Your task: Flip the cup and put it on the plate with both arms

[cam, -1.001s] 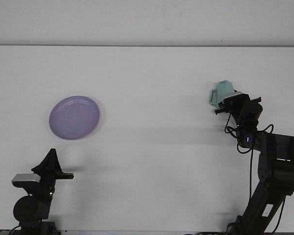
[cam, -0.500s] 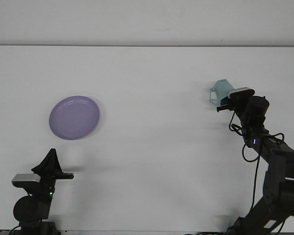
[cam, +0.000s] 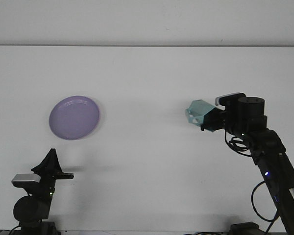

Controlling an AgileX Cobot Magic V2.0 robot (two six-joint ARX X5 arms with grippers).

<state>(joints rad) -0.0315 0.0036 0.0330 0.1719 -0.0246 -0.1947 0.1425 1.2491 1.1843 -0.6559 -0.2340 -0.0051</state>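
The right gripper (cam: 209, 121) grips the teal cup (cam: 201, 113) on its side above the table's (cam: 147, 156) middle, probably for a handover (the purple plate (cam: 74, 117) lies far left), while the left gripper (cam: 51, 164) looks closed and empty.

White table and pale wall

The plain white table (cam: 147, 171) fills most of the view; a grey-white wall (cam: 147, 22) stands behind it.
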